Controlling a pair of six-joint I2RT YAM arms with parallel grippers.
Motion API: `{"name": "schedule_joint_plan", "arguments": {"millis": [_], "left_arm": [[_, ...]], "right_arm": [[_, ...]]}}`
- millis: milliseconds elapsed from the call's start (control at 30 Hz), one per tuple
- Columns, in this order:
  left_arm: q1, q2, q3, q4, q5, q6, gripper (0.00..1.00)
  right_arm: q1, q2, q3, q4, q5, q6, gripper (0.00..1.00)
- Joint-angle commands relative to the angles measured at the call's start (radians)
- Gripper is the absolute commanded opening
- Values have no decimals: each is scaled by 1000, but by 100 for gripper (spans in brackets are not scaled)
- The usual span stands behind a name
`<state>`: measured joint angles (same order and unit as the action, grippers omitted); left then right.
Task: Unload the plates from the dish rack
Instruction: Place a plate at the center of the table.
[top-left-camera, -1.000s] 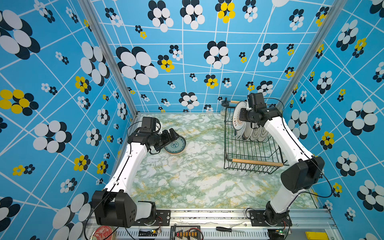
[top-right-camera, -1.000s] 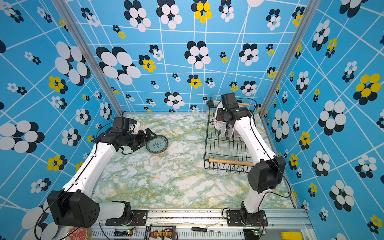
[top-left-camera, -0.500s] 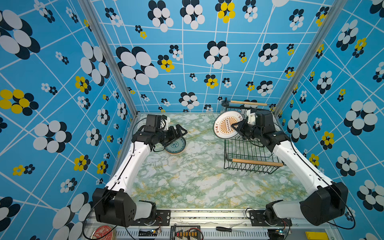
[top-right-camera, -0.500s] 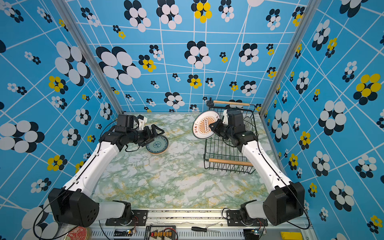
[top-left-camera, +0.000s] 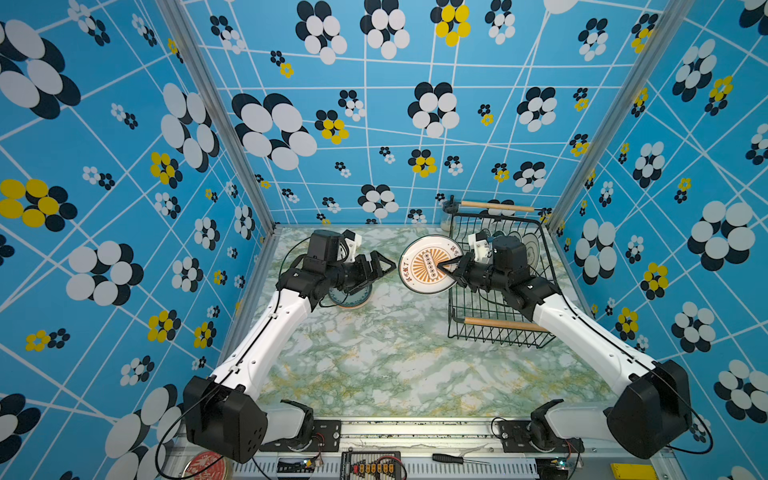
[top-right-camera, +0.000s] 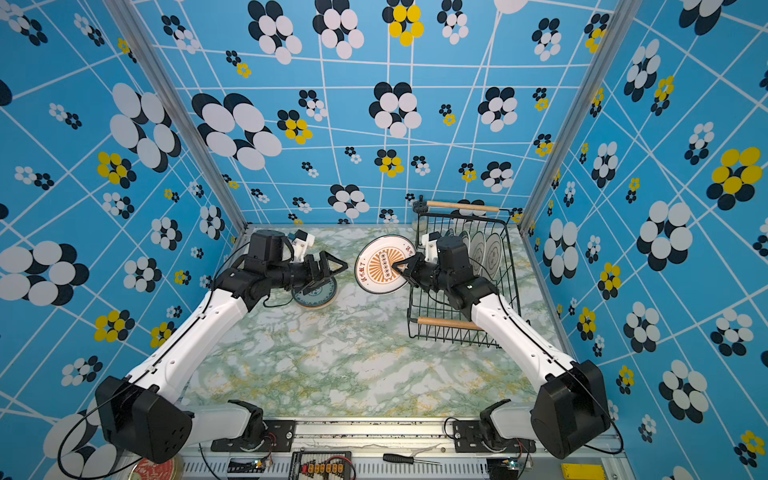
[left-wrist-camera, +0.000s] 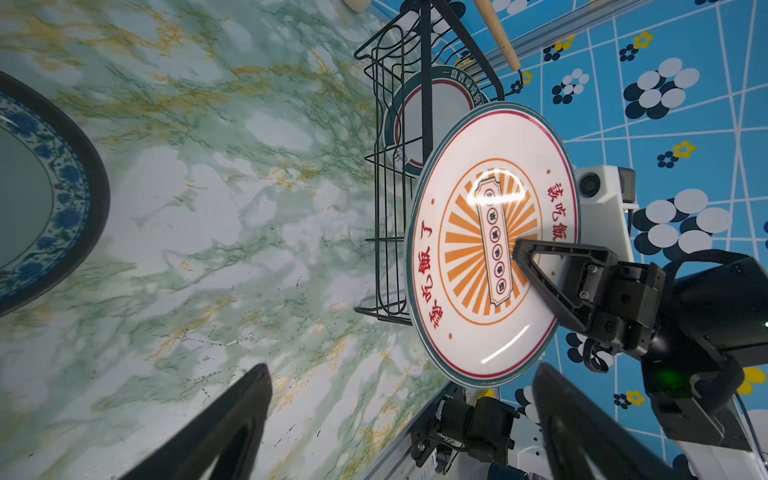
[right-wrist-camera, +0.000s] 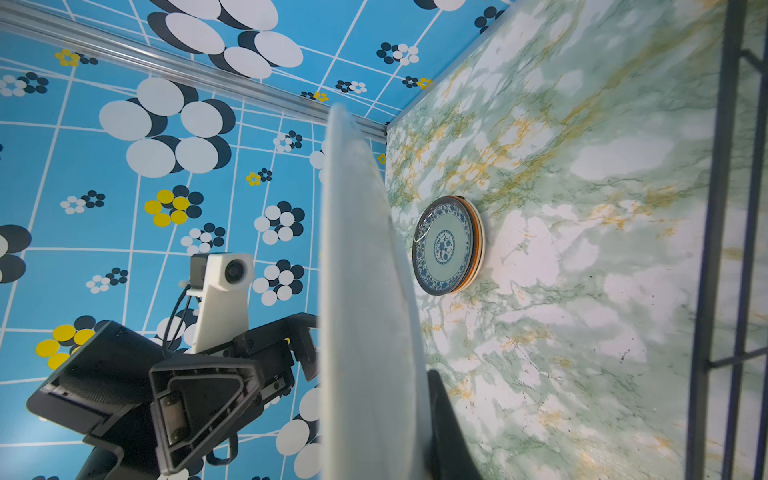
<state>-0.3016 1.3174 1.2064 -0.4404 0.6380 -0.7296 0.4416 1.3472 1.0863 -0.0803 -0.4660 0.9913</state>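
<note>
A white plate with an orange sunburst emblem (top-left-camera: 424, 266) (top-right-camera: 380, 268) (left-wrist-camera: 478, 257) hangs on edge above the table, just left of the dish rack (top-left-camera: 498, 325) (top-right-camera: 444, 322). My right gripper (top-left-camera: 446, 269) (top-right-camera: 400, 268) is shut on its right rim; in the right wrist view the plate (right-wrist-camera: 365, 311) shows edge-on. My left gripper (top-left-camera: 384, 266) (top-right-camera: 338, 266) (left-wrist-camera: 401, 374) stands open, facing the plate with a small gap. Below it a stack of smaller plates (top-left-camera: 349, 298) (top-right-camera: 316, 297) (right-wrist-camera: 446, 245) lies on the table, a blue-patterned one on top. More plates (top-left-camera: 530, 249) (top-right-camera: 484, 253) stand in the rack.
A small glass jar (top-left-camera: 448, 216) stands behind the rack's back left corner. Along the front rail lie a red round tin (top-left-camera: 208, 465), a screwdriver (top-left-camera: 453, 458) and a yellow block (top-left-camera: 631, 471). Patterned blue walls close in the marbled table (top-left-camera: 395, 365) on three sides.
My right arm has lifted the emblem plate out of the rack and carried it left over the table. My open left gripper has risen from the stack and turned towards the plate.
</note>
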Motion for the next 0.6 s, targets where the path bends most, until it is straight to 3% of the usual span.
{"name": "schedule_joint_plan", "arguments": {"millis": [0,133,333,567], "left_arm": [[-12,-14,-22,57,28,-30,99],[-22,8,-23,71,36,-27,100],[-34,28,-27,99,55,-36,92],[-36,54,-39,125,84,-51,62]], "right_arm": [[20,-7,-15,120,-48,41,8],[27,16,-38,215,-88,100,9],[45,58,-41,292,-122,141,10],[66,103,-24,319,-146,151,10]]}}
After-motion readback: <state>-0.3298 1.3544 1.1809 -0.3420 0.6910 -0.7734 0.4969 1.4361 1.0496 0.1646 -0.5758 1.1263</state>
